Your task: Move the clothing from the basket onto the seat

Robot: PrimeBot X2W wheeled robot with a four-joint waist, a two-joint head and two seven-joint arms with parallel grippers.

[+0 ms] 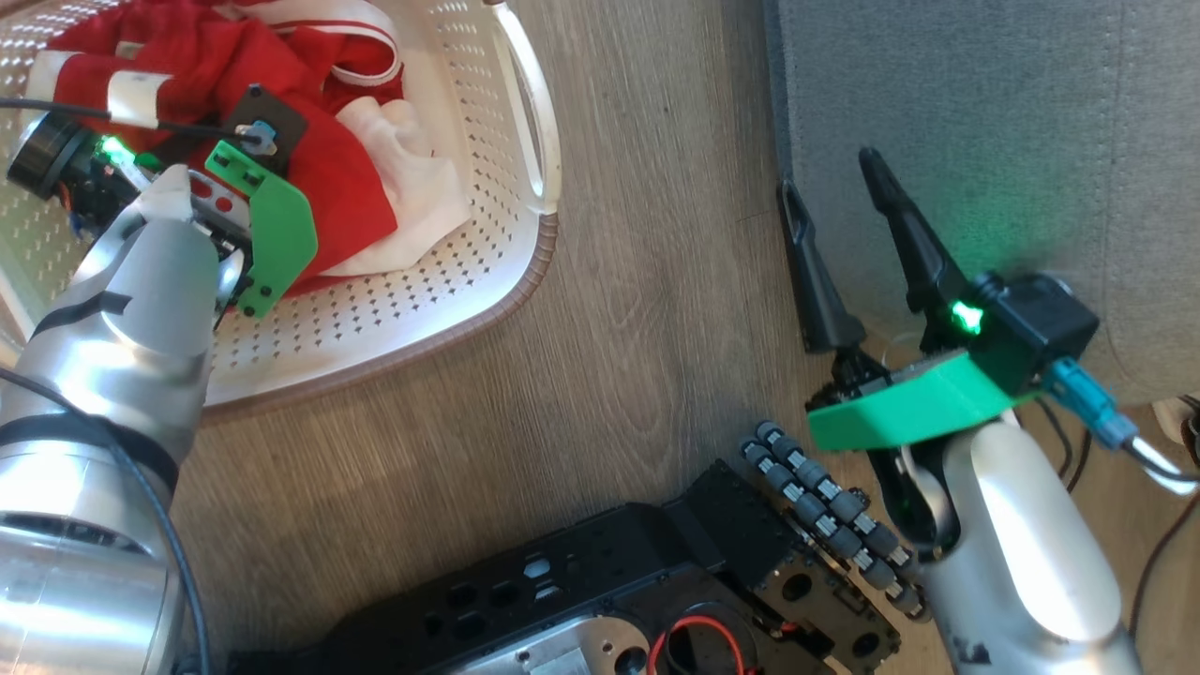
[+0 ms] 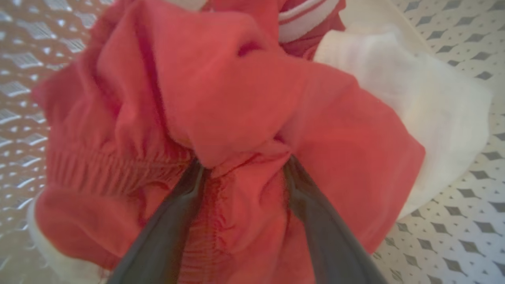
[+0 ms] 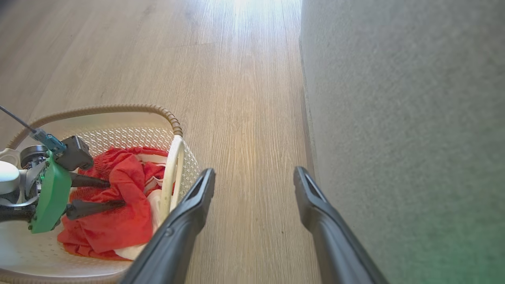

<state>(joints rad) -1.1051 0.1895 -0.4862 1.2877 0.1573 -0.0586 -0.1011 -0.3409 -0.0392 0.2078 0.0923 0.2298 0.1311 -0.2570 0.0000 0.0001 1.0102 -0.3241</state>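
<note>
Left tool (image 2: 242, 161) spread wide inside the basket (image 1: 450, 309), straddling a bunched fold of the red clothing (image 2: 236, 86), not yet pinching it.
All the clothing in sight lies in the basket on the floor (image 1: 637, 234), and the visible part of the grey seat (image 1: 984, 112) is bare. Right tool (image 3: 254, 170) hangs spread and empty, just beside the seat's front. The task looks barely begun: gripping, lifting and carrying across all remain.

The tips of my left gripper (image 2: 242, 167) lie buried in the folds of the clothing (image 2: 236, 90) — whether they touch the floor of the basket (image 1: 469, 281) underneath, I cannot tell. In the head view the basket is cut off by the top and left edges, and the seat (image 1: 984, 122) by the top and right.
</note>
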